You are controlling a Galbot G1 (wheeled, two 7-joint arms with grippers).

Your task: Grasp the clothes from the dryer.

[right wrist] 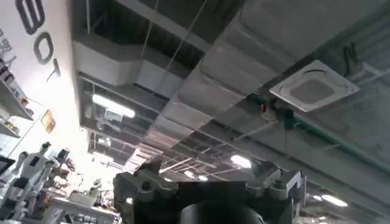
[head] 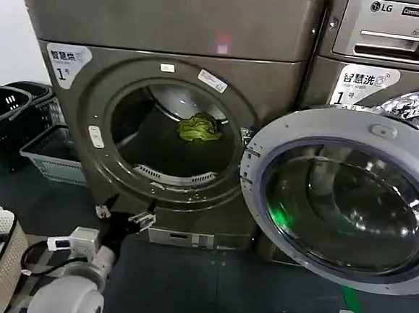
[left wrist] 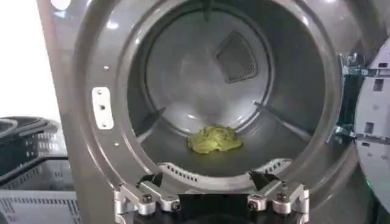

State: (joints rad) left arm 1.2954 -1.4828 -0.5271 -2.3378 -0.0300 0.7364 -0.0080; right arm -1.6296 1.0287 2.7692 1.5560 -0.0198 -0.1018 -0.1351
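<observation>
The dryer (head: 168, 30) stands in front of me with its glass door (head: 344, 203) swung open to the right. The clothes (head: 199, 128), a small yellow-green bundle, lie on the drum floor toward the back. My left gripper (head: 126, 219) hovers just outside the porthole's lower rim, below and left of the bundle. In the left wrist view the gripper (left wrist: 209, 182) is open with nothing between its fingers, and the clothes (left wrist: 214, 139) lie straight ahead inside the drum. My right gripper (right wrist: 208, 165) is parked pointing up at the ceiling, fingers apart and empty.
Dark baskets (head: 10, 112) and a grey crate (head: 53, 155) stand left of the dryer. A grey LG machine (head: 393, 40) sits on the right behind the open door. A white mesh basket (head: 0, 238) holding a navy garment is at the bottom left.
</observation>
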